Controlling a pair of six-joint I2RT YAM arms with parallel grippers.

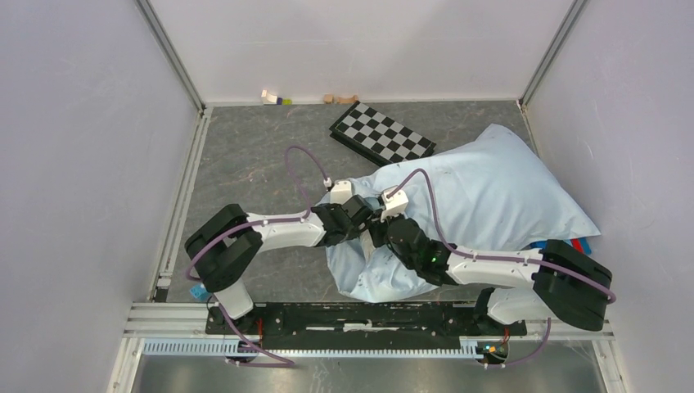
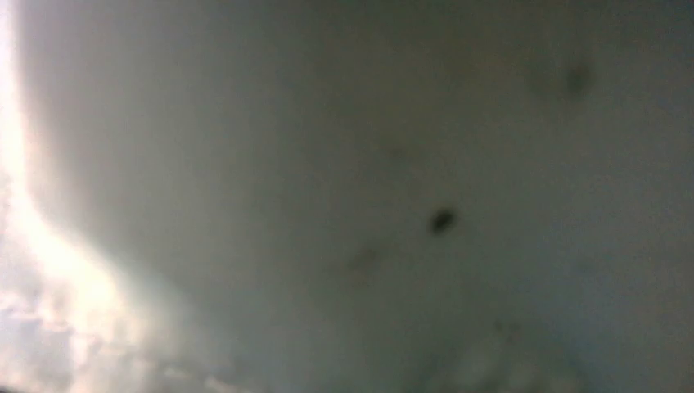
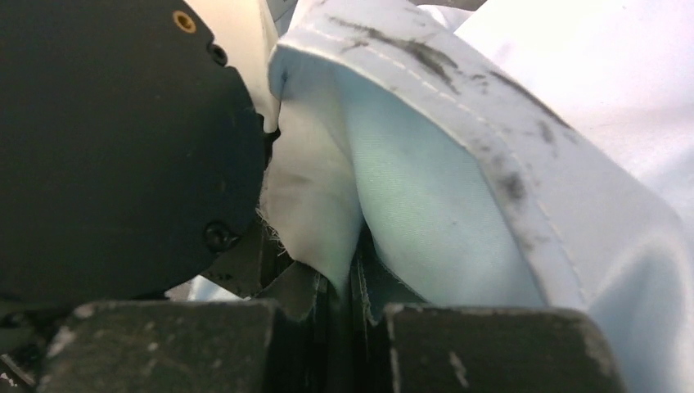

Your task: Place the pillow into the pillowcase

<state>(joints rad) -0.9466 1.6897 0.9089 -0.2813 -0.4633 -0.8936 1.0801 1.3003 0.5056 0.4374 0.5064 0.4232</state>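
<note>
Right wrist view: right hand (image 3: 353, 327) clamped on pillowcase (image 3: 425, 205) hem, cream pillow (image 3: 307, 196) just left of it inside the mouth. At the same opening, left hand (image 1: 358, 215) — buried in cloth, grip can't be made out. Plump pillowcase bulk lies on worktop (image 1: 270, 155) beyond both hands.

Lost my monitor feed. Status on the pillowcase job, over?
Right gripper shut on pillowcase hem. Left gripper at the opening, wrist view smothered, state unknown. Plump pillowcase; pillow itself seen in its mouth. Checkerboard panel behind, not obstructing.
</note>
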